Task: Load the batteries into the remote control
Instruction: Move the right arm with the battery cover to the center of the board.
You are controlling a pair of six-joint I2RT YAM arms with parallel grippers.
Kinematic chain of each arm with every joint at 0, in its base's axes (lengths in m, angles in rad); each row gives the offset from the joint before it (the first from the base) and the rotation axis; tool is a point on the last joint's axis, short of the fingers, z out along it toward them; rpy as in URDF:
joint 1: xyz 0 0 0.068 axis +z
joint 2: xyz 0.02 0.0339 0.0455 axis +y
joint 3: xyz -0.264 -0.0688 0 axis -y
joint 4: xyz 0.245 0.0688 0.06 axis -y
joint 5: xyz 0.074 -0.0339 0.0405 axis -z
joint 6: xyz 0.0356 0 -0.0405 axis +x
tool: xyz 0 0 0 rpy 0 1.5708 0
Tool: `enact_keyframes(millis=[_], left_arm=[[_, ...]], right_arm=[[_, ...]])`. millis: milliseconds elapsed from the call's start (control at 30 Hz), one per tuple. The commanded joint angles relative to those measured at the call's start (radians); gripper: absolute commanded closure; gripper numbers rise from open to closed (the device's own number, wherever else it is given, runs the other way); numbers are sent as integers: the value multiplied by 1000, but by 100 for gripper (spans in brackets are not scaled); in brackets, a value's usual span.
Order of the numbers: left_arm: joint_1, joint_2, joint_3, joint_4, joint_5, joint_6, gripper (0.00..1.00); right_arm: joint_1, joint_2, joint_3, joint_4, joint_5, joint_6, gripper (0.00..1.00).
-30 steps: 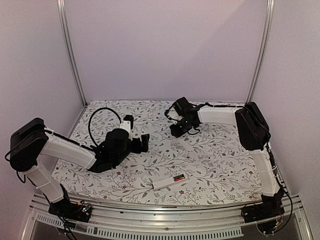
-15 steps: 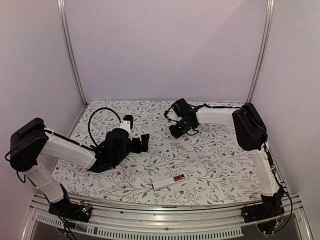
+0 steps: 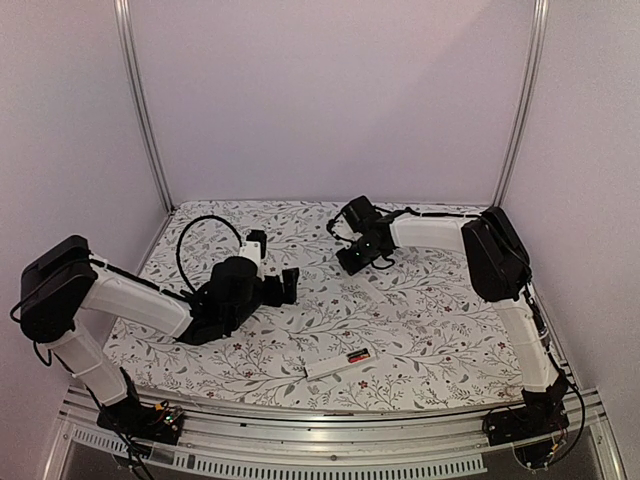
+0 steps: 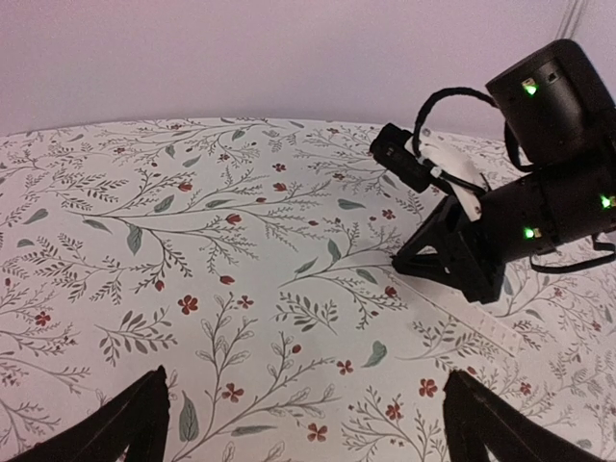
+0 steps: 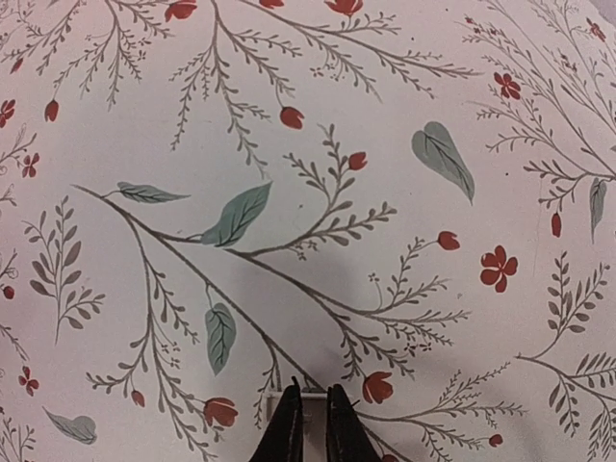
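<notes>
The white remote control (image 3: 335, 366) lies near the table's front edge, with a small black-and-red patch (image 3: 357, 356) at its right end. I cannot tell whether that patch is the batteries; no loose battery shows elsewhere. My right gripper (image 3: 357, 259) is at the back centre, tips down at the cloth, shut on a thin flat white cover strip (image 5: 310, 397). The left wrist view shows that gripper (image 4: 452, 265) with the strip (image 4: 486, 322) lying along the cloth beneath it. My left gripper (image 3: 288, 285) is open and empty, raised over the cloth left of centre, its fingers (image 4: 125, 433) wide apart.
The table is covered with a floral cloth (image 3: 430, 310). Metal frame posts (image 3: 140, 110) stand at the back corners and a rail (image 3: 330, 415) runs along the front edge. A black cable (image 3: 190, 235) loops behind the left arm.
My right gripper has shifted slightly left with the cover strip. The left arm and the remote have not moved.
</notes>
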Motion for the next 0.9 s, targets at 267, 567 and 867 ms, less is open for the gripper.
enact_keyframes(millis=[267,567,867], left_arm=[[21,14,-6,-13,11,0,1],[22,22,-7,-11,15,-4,1],[23,14,-18,-13,16,-9,1]], right_arm=[[15,23,-41,-26,52,-9,90],[34,-9,-80,-30,76,-8,88],[34,-53,-87,-47,0,16,88]])
